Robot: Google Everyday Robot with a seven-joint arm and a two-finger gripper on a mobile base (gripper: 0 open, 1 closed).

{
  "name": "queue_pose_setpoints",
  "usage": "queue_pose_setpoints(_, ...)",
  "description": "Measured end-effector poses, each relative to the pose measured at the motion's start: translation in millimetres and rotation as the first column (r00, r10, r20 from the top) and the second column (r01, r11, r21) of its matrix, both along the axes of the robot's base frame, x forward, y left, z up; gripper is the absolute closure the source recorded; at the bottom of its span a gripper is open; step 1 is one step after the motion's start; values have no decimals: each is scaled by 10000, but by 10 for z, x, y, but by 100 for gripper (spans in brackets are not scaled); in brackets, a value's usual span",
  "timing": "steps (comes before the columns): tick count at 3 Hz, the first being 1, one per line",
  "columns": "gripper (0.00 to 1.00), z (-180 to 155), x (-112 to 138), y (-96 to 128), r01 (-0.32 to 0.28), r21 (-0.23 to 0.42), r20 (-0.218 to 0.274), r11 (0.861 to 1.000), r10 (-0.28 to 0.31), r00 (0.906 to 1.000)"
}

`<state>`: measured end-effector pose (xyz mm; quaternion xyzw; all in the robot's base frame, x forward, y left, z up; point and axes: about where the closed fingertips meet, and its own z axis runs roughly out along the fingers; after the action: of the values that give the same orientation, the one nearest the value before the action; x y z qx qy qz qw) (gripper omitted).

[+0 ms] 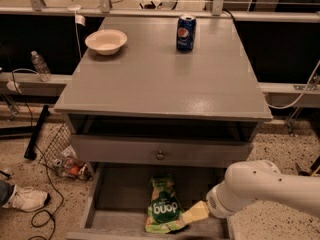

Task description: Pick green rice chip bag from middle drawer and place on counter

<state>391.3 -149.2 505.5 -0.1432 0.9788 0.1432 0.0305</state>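
The green rice chip bag (163, 207) lies flat in the open middle drawer (121, 194), near its front and a little right of centre. My gripper (195, 213), pale yellow at the end of the white arm (260, 189), reaches in from the right. It sits low over the drawer at the bag's lower right edge, touching or nearly touching it. The grey counter (165, 79) is above, with the drawer pulled out below it.
A blue Pepsi can (185, 32) and a white bowl (106, 41) stand at the back of the counter. A grey drawer front with a round knob (160, 155) hangs above the open drawer. Cables, a shoe (25, 198) and clutter lie on the floor at left.
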Motion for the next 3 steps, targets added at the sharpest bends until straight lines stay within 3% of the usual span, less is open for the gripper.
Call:
queue_pose_setpoints(1,0,-180,64,390,-312,832,265,9960,290,9992)
queue_pose_setpoints(2,0,-198,69,419,-324,864,270,9957,302,9992)
queue_pose_setpoints(3,0,-300,193,660,-408,794,575,9960,363,9977)
